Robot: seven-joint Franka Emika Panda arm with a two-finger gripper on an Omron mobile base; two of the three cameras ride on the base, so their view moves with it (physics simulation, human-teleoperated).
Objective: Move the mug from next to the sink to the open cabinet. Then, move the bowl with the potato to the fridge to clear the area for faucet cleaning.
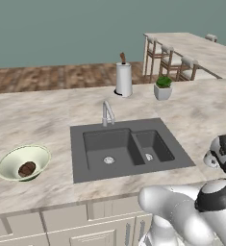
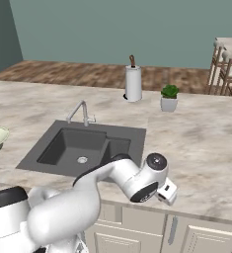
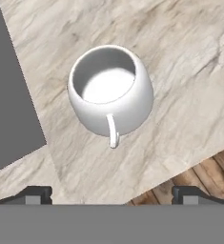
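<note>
A home kitchen: marble worktop (image 1: 47, 110) with sink (image 1: 126, 148), faucet (image 1: 107, 113), paper-towel roll (image 1: 123, 79), cabinets (image 2: 186, 234) below.

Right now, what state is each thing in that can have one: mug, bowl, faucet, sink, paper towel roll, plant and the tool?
mug: upright, empty, on the counter beside the sink
bowl: upright, holds the potato
faucet: no water running
sink: both basins empty
paper towel roll: upright
potted plant: upright
tool: open, above the mug, holding nothing
</note>
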